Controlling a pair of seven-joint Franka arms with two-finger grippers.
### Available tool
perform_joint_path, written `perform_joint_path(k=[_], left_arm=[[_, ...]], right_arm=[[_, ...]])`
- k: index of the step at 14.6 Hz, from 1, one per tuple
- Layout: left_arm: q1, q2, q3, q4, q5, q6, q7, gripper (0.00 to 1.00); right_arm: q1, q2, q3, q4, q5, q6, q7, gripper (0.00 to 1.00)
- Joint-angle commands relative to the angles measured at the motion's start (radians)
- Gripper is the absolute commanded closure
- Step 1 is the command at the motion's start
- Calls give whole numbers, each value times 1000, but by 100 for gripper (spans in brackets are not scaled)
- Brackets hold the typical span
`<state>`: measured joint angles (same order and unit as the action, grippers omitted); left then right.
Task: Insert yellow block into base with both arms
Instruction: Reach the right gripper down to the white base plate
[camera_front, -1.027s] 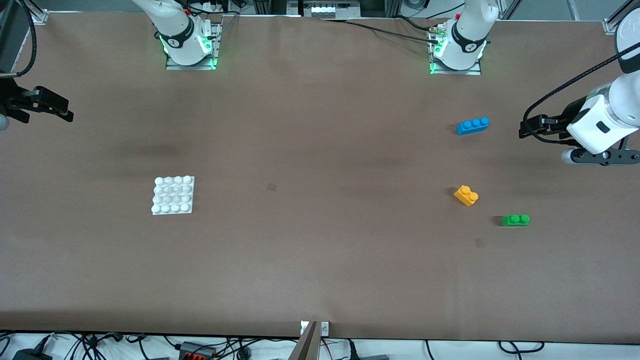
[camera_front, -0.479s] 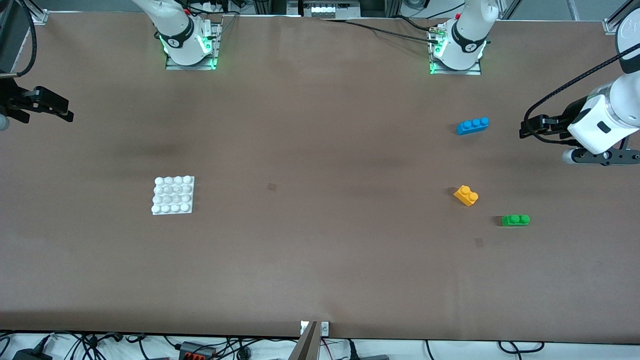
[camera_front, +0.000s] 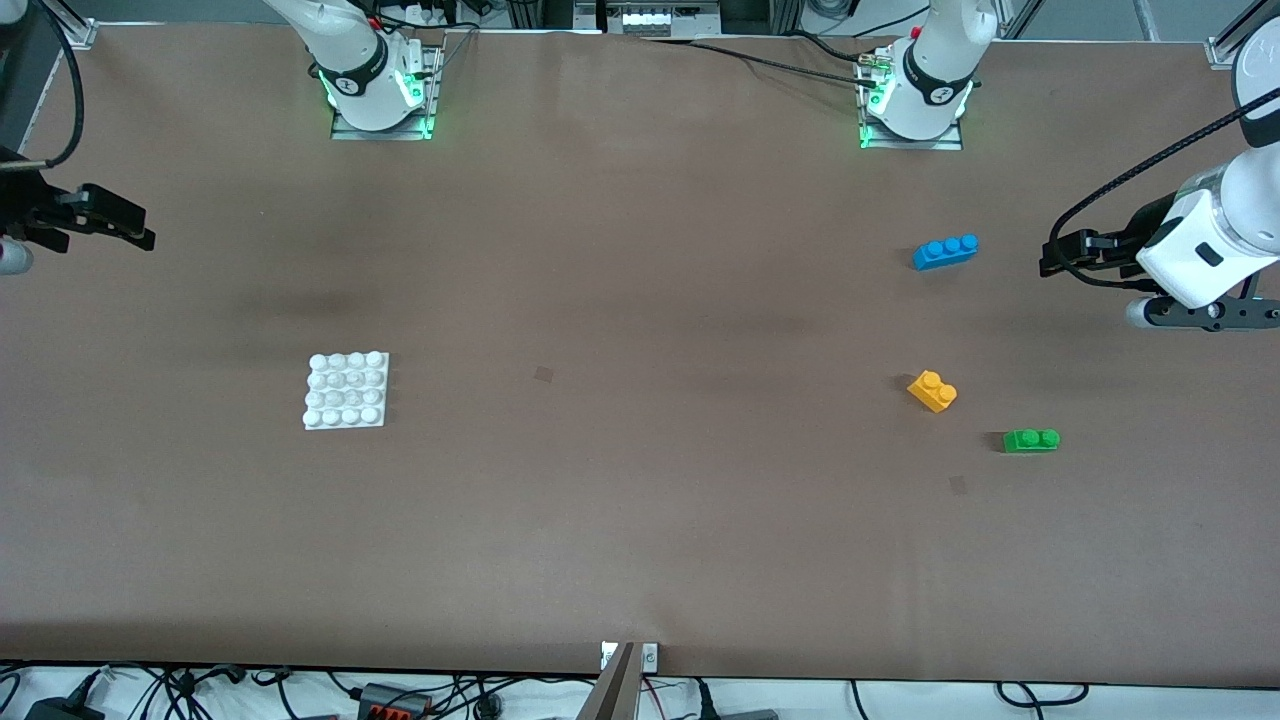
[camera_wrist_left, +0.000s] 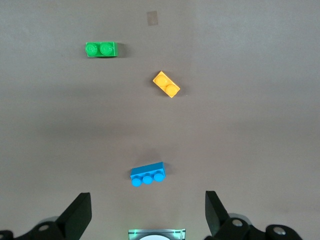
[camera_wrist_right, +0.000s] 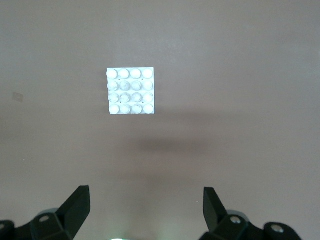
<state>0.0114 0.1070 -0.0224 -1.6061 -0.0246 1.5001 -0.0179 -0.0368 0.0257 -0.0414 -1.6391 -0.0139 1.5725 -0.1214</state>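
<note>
Hovering over the table's two ends, kept left gripper (camera_wrist_left: 147, 214) and right gripper (camera_wrist_right: 145, 210) spread wide, empty. Saw yellow block (camera_front: 932, 391) lying toward the left arm's end, green brick (camera_front: 1031, 440) at its four o'clock, blue brick (camera_front: 945, 251) at twelve. Saw base (camera_front: 346, 391) well apart, toward the right arm's end.

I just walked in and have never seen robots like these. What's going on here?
Nothing is being handled yet. The left gripper and right gripper both hang open and empty in the air at either end of the table. The yellow block lies untouched between a blue brick and a green brick, toward the left arm's end. The base sits bare toward the right arm's end.
</note>
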Motion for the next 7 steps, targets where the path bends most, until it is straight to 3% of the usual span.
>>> perform_joint_path(k=[1,7], left_arm=[[7,-10,-2,2,-12,-14,7,0],[7,-10,-2,2,-12,-14,9,0]], right_arm=[[-5,10,0,-5,-1,4,13,0],[17,127,2,-8,2,18,-47,0]])
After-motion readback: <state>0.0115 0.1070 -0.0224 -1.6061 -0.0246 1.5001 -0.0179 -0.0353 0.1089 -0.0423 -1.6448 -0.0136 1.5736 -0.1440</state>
